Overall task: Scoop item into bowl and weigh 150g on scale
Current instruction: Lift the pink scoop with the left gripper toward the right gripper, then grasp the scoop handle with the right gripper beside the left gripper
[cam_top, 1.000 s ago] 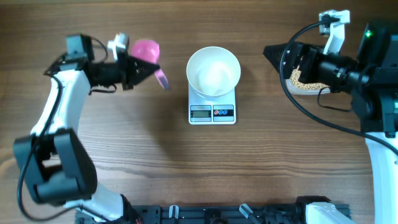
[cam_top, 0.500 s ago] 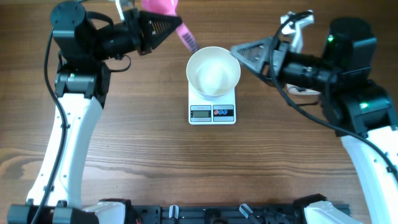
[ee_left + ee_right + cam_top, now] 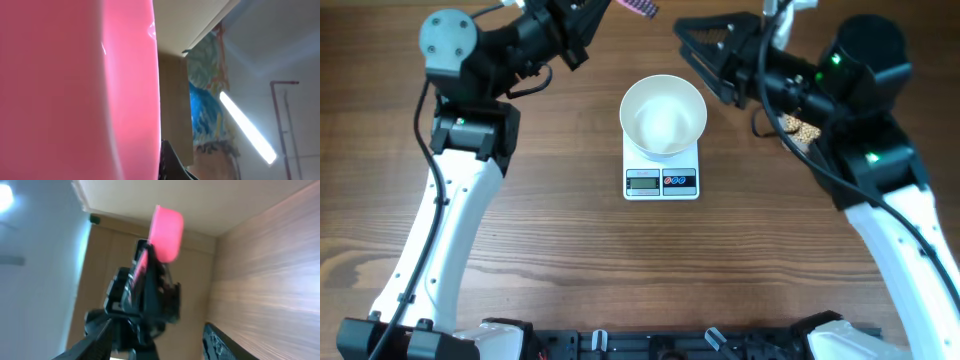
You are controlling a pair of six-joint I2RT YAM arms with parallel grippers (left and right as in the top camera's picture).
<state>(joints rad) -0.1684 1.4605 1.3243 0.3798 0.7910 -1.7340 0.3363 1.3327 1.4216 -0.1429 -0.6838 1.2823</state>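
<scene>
The white bowl (image 3: 663,113) stands on the white scale (image 3: 661,182) at mid-table, and I see nothing inside it. My left gripper (image 3: 598,12) is lifted high at the back edge, shut on a pink scoop (image 3: 638,7) whose body fills the left wrist view (image 3: 75,90). My right gripper (image 3: 697,52) hovers raised just behind and right of the bowl, open, with nothing between its fingers (image 3: 95,340). The right wrist view looks across at the left arm and the pink scoop (image 3: 167,227). A patch of tan beans (image 3: 803,128) shows behind the right arm.
The beans' container is mostly hidden under the right arm (image 3: 860,110). The wooden table (image 3: 570,240) stretches in front of the scale. A black rail (image 3: 660,345) runs along the front edge.
Both arms have risen. The left gripper carried the pink scoop up and right to the back edge. The right gripper swung left towards the bowl and its jaws narrowed.
</scene>
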